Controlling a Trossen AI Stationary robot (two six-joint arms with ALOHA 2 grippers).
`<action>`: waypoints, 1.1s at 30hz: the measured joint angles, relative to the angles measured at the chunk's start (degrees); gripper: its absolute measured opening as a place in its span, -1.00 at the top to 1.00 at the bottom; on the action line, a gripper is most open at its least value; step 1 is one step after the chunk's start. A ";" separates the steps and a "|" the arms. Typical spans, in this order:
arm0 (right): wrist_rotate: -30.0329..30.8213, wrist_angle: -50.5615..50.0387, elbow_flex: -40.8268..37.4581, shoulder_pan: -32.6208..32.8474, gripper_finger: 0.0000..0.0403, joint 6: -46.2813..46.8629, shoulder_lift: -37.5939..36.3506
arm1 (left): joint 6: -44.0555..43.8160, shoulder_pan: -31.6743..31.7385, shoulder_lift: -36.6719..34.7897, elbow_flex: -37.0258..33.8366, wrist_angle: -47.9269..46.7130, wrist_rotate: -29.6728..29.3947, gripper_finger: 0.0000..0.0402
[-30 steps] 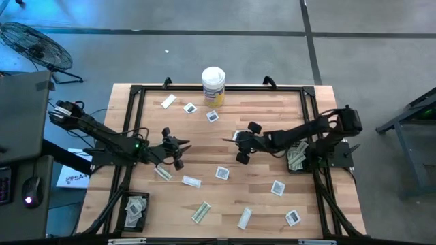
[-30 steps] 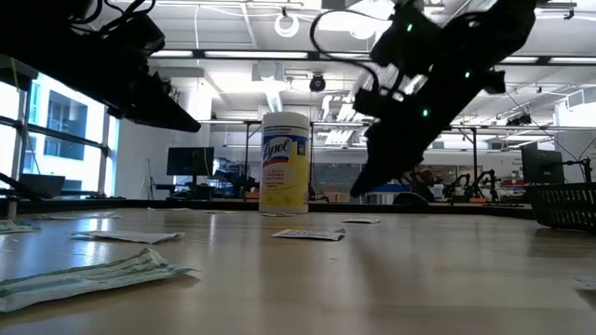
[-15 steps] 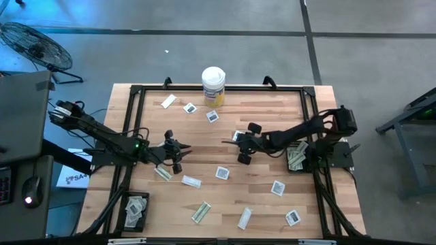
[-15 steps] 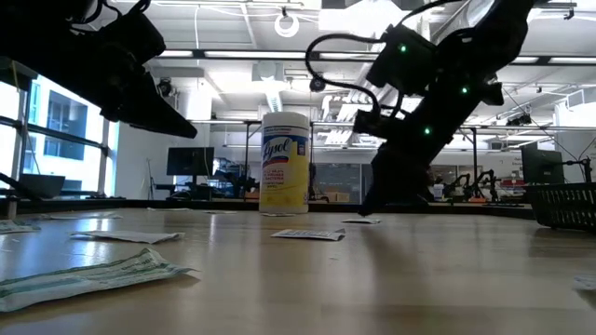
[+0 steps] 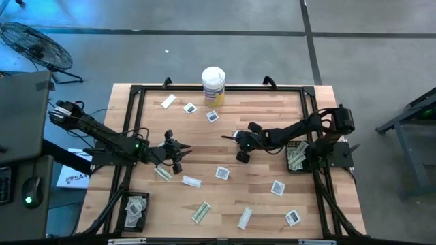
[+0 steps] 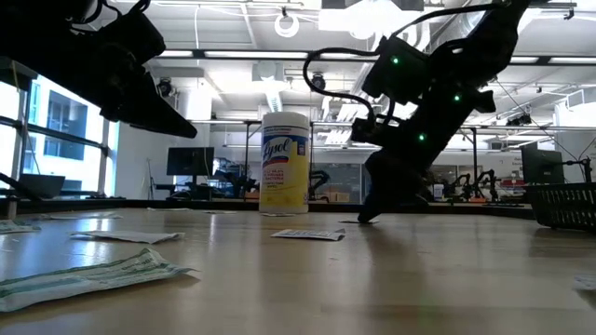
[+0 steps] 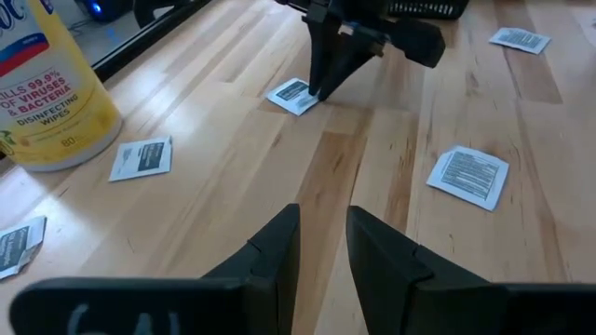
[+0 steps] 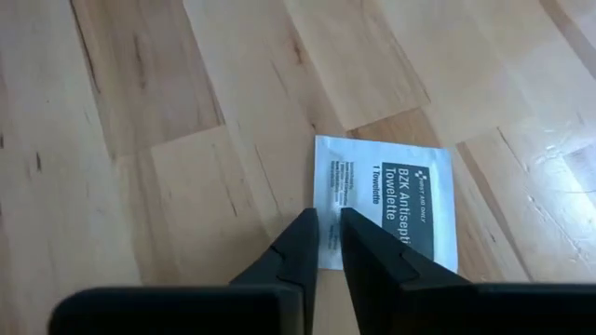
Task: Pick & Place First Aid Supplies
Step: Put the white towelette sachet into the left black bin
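Many white first aid packets lie flat on the wooden table (image 5: 259, 109). My right gripper (image 5: 236, 138) stands tipped down over a square antiseptic towelette sachet (image 8: 391, 200), which also shows in the left wrist view (image 7: 292, 95), near the table's middle. Its fingers are closed together at the sachet's edge. My left gripper (image 5: 182, 152) hovers above the table left of centre with its fingers (image 7: 279, 237) a little apart and nothing between them. A square sachet (image 5: 221, 173) and an oblong wrapper (image 5: 191, 182) lie nearby. My right gripper has its fingertips (image 8: 309, 228) on one edge of the square sachet (image 8: 328, 200), coming from above and slanting down from the table's right side. The two fingers stand nearly together across that edge. The sachet lies flat on the table.
A tall white canister with a yellow label (image 5: 213, 85) stands at the far edge. Black trays holding packets sit at the right edge (image 5: 296, 156) and the near left corner (image 5: 135, 207). More packets lie along the near side (image 5: 244, 218) and far left (image 5: 168, 101).
My right gripper has come down to the table and moved slightly toward the far left, ending with its fingertips at the square sachet. The sachet has stayed where it was.
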 joint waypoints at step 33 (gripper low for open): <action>-16.05 25.98 -0.28 15.14 0.99 4.95 -5.40 | 22.32 -0.02 15.06 1.31 28.25 17.03 0.51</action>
